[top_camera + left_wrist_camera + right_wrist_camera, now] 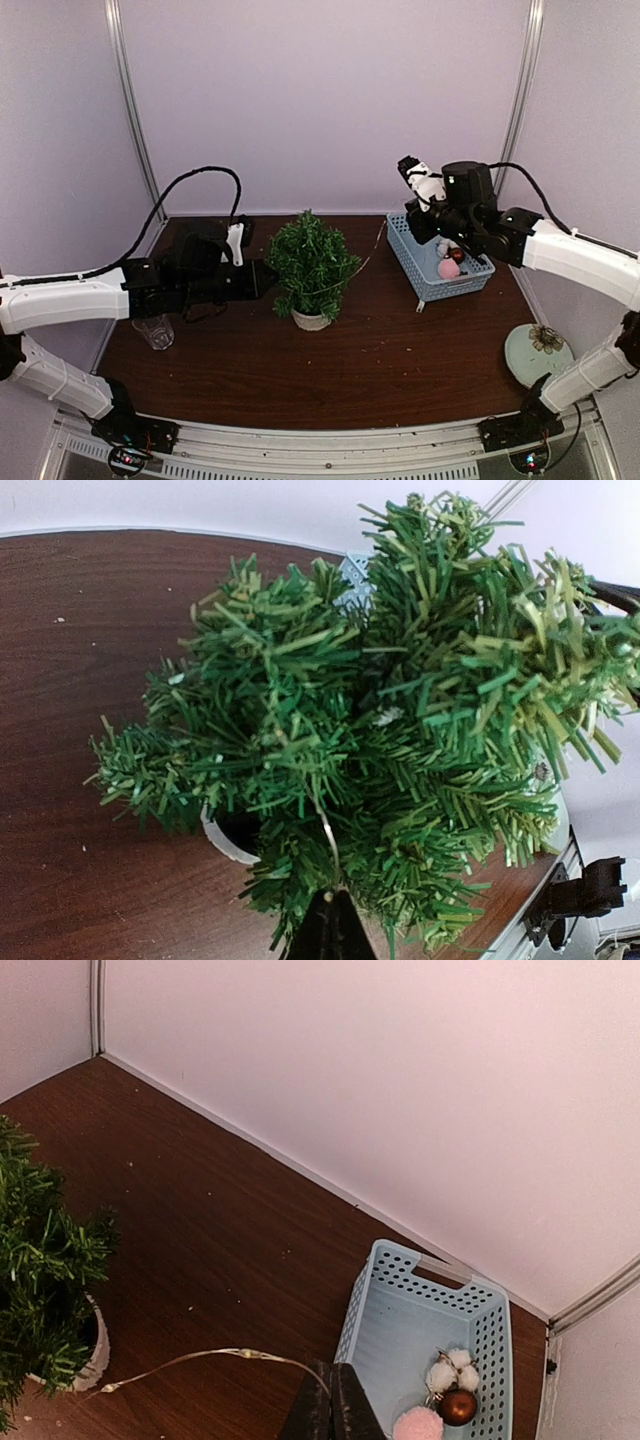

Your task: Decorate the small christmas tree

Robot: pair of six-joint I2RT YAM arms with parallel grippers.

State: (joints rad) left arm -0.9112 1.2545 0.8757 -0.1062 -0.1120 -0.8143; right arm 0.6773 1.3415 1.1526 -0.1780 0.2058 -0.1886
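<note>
The left gripper (327, 898) is closed on a thin light wire (200, 1357), with the small christmas tree (400, 730) just beyond its tips. The right gripper (330, 1370) is clamped on the wire, with the tree well off to its left.

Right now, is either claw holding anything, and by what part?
Both pinch the thin light string: the right claw on the stretch trailing off the tree, the left claw where it runs into the branches.

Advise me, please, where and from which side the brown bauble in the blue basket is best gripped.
Grip the brown bauble across its round middle, probably from straight above: the basket walls block the sides, and the white pompoms and pink pompom crowd it.
</note>
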